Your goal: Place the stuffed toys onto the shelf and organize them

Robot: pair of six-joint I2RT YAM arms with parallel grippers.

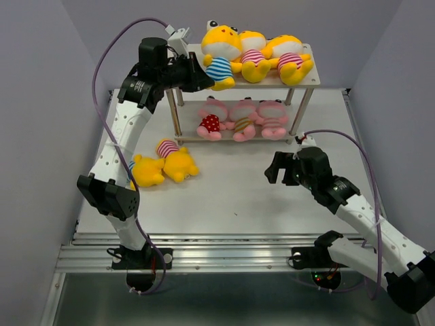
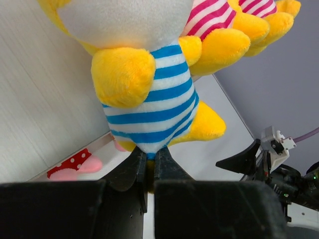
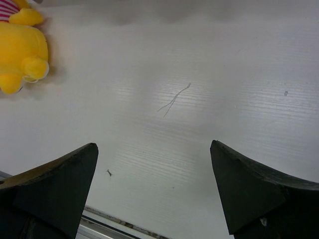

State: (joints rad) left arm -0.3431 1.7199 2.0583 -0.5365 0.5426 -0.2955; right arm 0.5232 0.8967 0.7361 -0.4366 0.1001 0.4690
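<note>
The shelf [image 1: 307,50] stands at the back of the table. On its top board are three yellow stuffed toys: a blue-striped one [image 1: 219,51] at the left and two pink-striped ones [image 1: 272,58] beside it. My left gripper [image 1: 202,76] is shut on the bottom of the blue-striped toy [image 2: 149,94], which sits on the board [image 2: 40,99]. Three pink toys [image 1: 243,121] lie on the lower tier. Two more yellow toys [image 1: 166,164] lie on the table left of centre. My right gripper [image 1: 279,170] hangs open over bare table [image 3: 154,169], holding nothing.
The left arm [image 1: 119,129] arches over the two loose toys. Grey walls close in both sides. A metal rail [image 1: 217,248] runs along the near table edge. One loose yellow toy [image 3: 22,55] shows at the top left of the right wrist view.
</note>
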